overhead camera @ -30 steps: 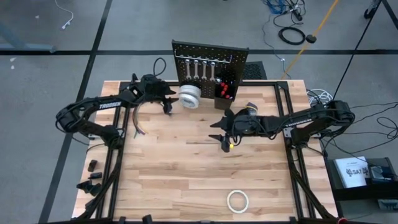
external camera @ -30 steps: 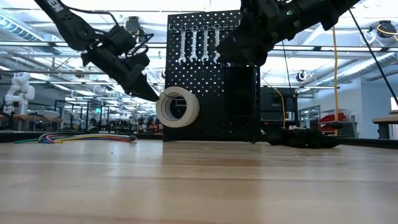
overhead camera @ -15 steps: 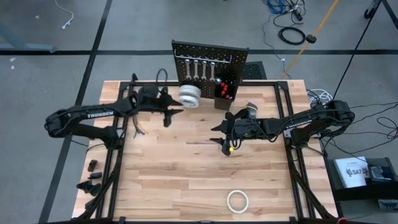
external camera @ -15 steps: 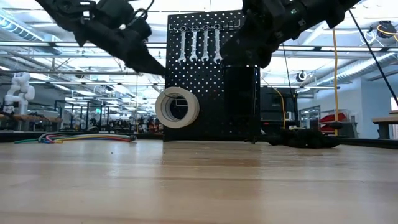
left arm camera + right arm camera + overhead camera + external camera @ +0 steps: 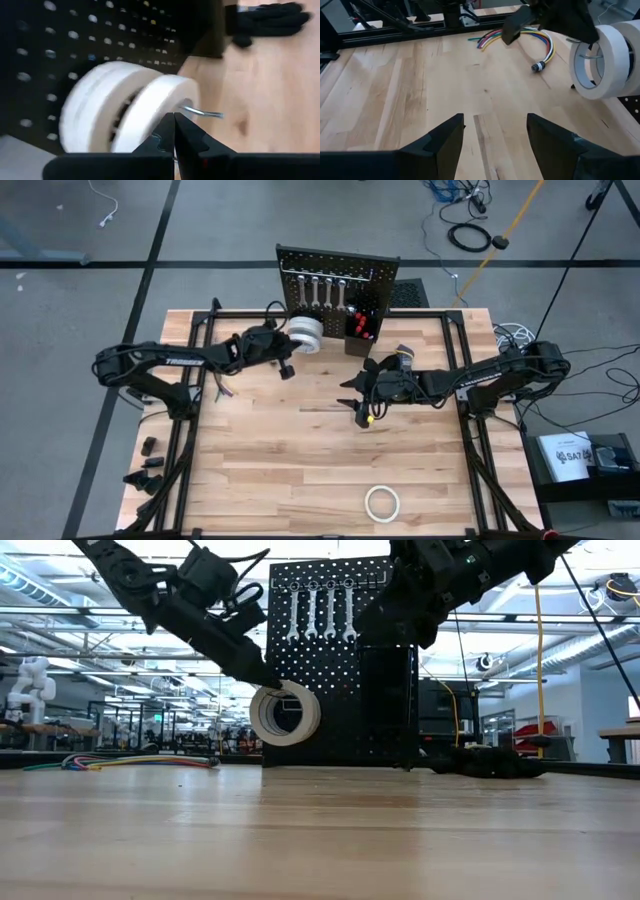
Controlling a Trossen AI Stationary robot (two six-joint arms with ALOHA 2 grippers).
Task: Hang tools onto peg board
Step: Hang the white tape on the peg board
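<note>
The black peg board (image 5: 335, 270) stands upright at the table's far edge. Silver wrenches (image 5: 320, 612) hang on its hooks and red-handled tools (image 5: 360, 328) stand in its bin. White tape rolls (image 5: 130, 110) hang on a hook (image 5: 202, 112) at its lower left. My left gripper (image 5: 288, 370) is shut with nothing in it, just on the near side of those rolls. My right gripper (image 5: 495, 130) stands open and empty above mid-table, near the board's right part. One more tape roll (image 5: 382, 503) lies flat near the table's near edge.
A bundle of coloured cables (image 5: 218, 380) lies on the table under the left arm. A black glove (image 5: 270, 20) lies beside the board. Bare wood (image 5: 300, 460) spreads between the grippers and the near edge.
My left gripper has swung toward the table's right edge, from the left of the hanging rolls to just in front of them. It has rolled, and its fingers have shut on nothing. The rolls hang as before.
</note>
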